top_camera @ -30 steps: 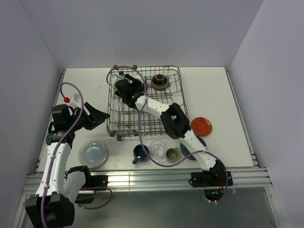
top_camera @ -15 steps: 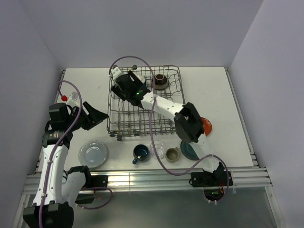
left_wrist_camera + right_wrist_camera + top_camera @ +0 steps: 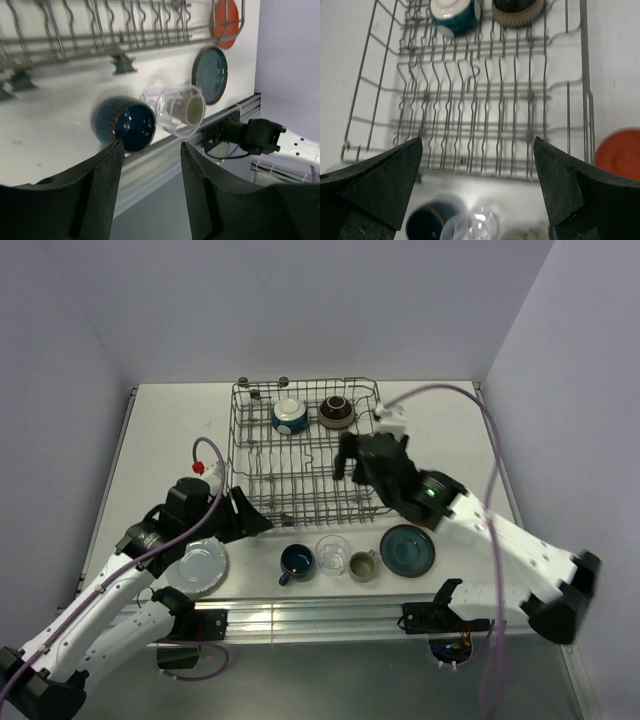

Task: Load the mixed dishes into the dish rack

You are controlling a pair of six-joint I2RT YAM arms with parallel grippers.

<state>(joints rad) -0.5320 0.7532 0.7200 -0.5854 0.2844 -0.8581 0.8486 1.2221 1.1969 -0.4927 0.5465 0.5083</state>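
Two dishes sit in the dish rack (image 3: 305,495): a teal-and-white dish (image 3: 290,416) and a brown bowl (image 3: 335,411), side by side at its far end. Right gripper (image 3: 476,144) hovers over the rack's right part, jaws wide apart, empty. Left gripper (image 3: 149,146) is well above the table by the rack's near-left corner, jaws parted, holding nothing. On the table (image 3: 170,430) near the rack, left to right: pale plate (image 3: 200,562), blue mug (image 3: 297,561), clear glass (image 3: 332,549), beige cup (image 3: 362,564), teal plate (image 3: 407,549). Orange-red plate (image 3: 620,150) lies right of the rack.
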